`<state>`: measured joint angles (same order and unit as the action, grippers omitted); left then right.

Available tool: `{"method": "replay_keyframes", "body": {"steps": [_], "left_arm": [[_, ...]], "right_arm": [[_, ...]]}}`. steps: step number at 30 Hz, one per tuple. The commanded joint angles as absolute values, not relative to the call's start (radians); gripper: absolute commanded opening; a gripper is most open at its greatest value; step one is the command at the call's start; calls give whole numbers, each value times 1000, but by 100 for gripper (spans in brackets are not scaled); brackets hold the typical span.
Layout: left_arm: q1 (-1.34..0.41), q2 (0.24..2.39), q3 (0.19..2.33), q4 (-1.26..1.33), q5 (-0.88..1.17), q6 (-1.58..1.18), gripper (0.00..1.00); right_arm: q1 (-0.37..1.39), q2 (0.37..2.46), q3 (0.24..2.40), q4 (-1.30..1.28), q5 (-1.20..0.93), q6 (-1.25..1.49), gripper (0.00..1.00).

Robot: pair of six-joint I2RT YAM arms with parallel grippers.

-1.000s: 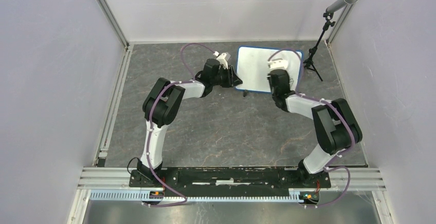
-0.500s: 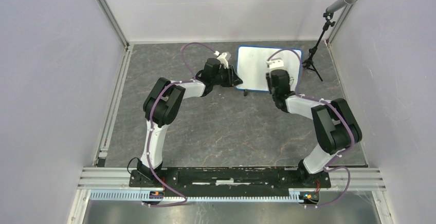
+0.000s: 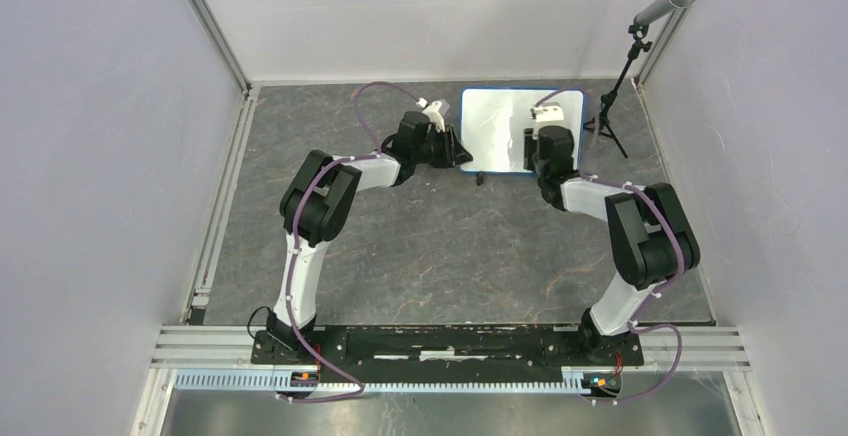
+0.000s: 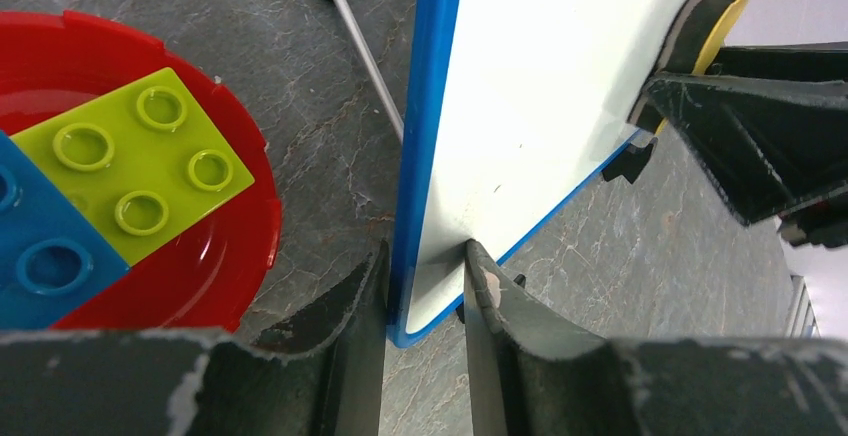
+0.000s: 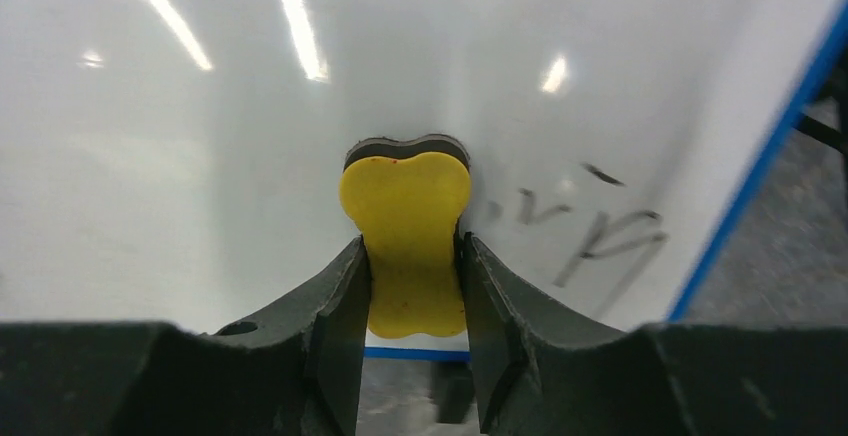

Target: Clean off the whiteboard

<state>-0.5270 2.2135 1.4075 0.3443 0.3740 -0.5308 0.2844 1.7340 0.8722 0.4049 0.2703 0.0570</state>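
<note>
Blue-rimmed whiteboard point(image 3: 495, 128) with black scribbles

A dark grey, marble-veined bench point(image 3: 440, 246) is boxed in by plain white panels point(image 3: 100, 156) set in aluminium uprights point(image 3: 210, 21), with an aluminium rail point(image 3: 450, 341) and a slotted cable duct point(image 3: 400, 381) along its near edge. At the far right corner a grey microphone point(image 3: 672, 0) tilts from a black stand point(image 3: 618, 81) whose tripod legs point(image 3: 605, 128) splay on the stone. The left wrist view shows a glossy red dish point(image 4: 250, 186) on the bench. In it lie two studded building bricks, touching edge to edge — a lime-green four-stud brick point(image 4: 135, 171) and a blue brick point(image 4: 40, 256) cut off by the frame.
</note>
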Motion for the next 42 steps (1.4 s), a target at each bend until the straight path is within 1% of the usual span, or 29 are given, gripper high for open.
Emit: {"method": "replay_keyframes", "body": {"steps": [1,3,5,8,11,13,14,16,19,23,25,29,33,36,42], "left_arm": [[-502,2253,1413,258,284,-553,2],[-501,2255,1418,254,285,-553,2],[-502,2258,1422,250,286,-553,2],[-501,2258,1424,248,287,-552,2],[-502,2258,1422,250,289,-549,2],[-502,2258,1422,250,290,-549,2],[-502,2258,1422,250,291,-548,2],[-502,2258,1422,250,293,-548,2],[-502,2258,1423,250,293,-546,2],[-504,2256,1419,255,296,-543,2],[-503,2256,1419,254,296,-543,2],[-503,2256,1420,255,296,-543,2],[-503,2253,1413,262,296,-541,2],[-503,2252,1410,265,296,-542,2],[-504,2253,1413,262,296,-543,2]], "right_arm": [[186,1685,789,451,338,66,44],[186,1680,784,465,338,38,44],[188,1684,789,475,287,34,46],[198,1686,814,465,209,61,66],[197,1666,887,356,160,96,78],[197,1646,922,290,180,92,87],[196,1643,939,255,208,86,90],[194,1643,961,198,249,62,91],[187,1640,941,202,289,48,87],[178,1662,955,202,283,49,72],[176,1674,966,206,284,49,68],[176,1709,993,213,279,52,56],[181,1730,1011,234,188,39,47],[190,1733,1010,265,150,57,41],[238,1766,1067,265,125,81,35]]}}
